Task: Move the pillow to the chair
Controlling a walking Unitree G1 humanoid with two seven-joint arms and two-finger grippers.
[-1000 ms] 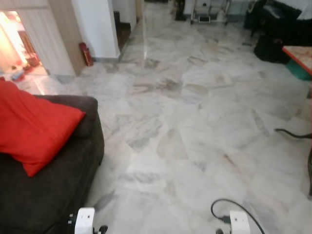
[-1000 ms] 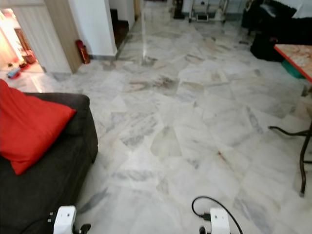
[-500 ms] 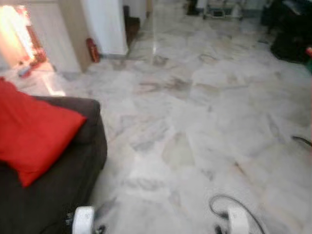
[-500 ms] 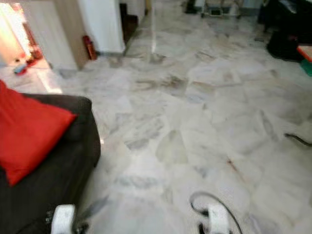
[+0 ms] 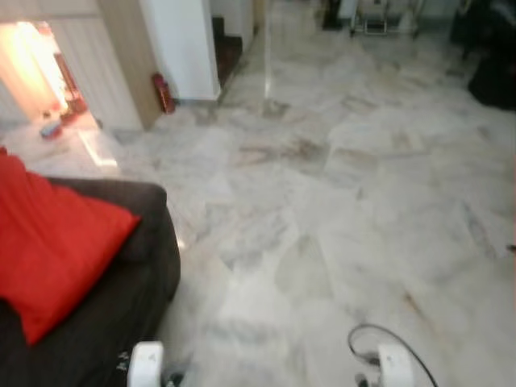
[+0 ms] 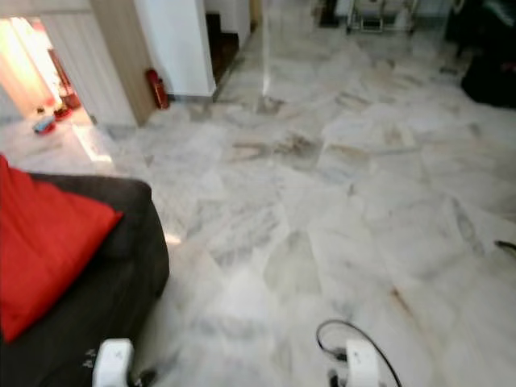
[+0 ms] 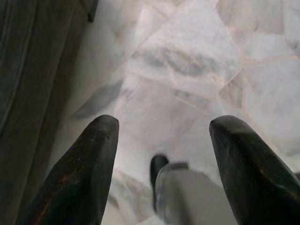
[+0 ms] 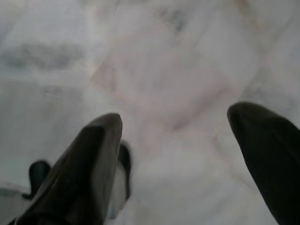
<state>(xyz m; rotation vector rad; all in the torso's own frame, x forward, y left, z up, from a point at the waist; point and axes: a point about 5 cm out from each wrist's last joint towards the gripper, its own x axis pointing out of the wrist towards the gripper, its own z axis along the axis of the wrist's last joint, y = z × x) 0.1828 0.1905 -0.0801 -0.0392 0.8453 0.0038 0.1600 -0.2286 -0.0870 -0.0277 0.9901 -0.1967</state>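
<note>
**Red pillow on the dark sofa, both grippers hanging empty over marble**

One pillow [image 5: 50, 242]: plain bright red, square-cornered and plump, lying tilted across the seat of a dark grey fabric sofa [image 5: 121, 322], one corner pointing toward the sofa's arm at its outer end. There is one sofa, at the robot's left.

The left gripper [image 7: 161, 154] hangs over the marble floor [image 5: 339, 201] just beside the sofa's side, its two black fingers [image 7: 84, 168] spread wide with nothing between them. The right gripper [image 8: 180, 159] hangs over bare floor too, fingers wide apart and empty. Both wrists show as white housings at the bottom of the head views, a black cable [image 5: 379, 339] looping at the right one.

Beyond the sofa, pale veined marble runs to a white pillar [image 5: 181, 48]; one red fire extinguisher [image 5: 164, 93] stands at its base. A brightly lit doorway [image 5: 36, 72] opens to the left of it. Dark furniture [image 6: 488, 76] sits at the far right, blurred.
</note>
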